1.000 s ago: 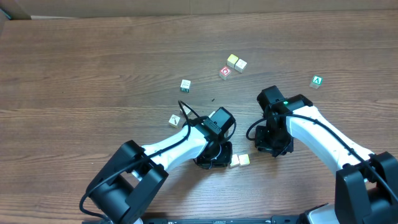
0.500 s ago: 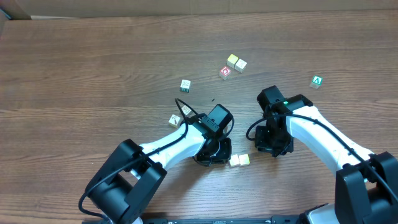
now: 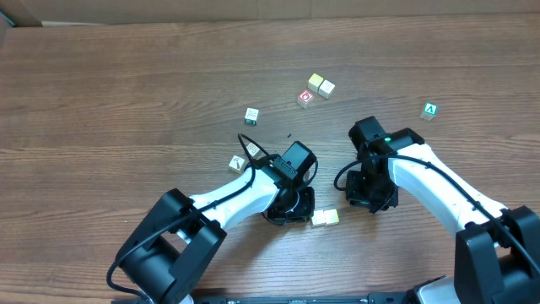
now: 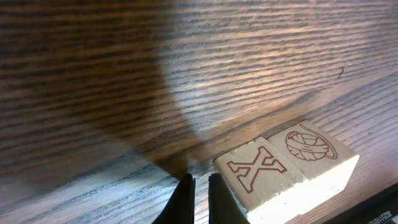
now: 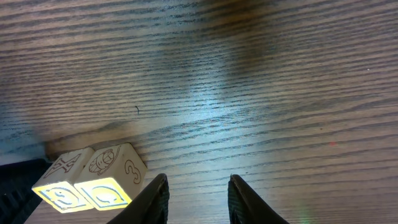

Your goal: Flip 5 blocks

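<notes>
Sitting shut beside two blocks (image 4: 256,171), left tool (image 4: 200,182); right tool (image 5: 198,186) parted, empty.

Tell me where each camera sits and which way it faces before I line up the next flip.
Overhead: fixed above the table, looking straight down; left arm and right arm both show.
Left wrist: on the left arm, low over the wood, facing the pair of touching blocks; shut left claw at bottom edge.
Right wrist: on the right arm, angled down at the wood; open right claw at bottom.
Shared: both wrist views, and the overhead, show that pair.
</notes>
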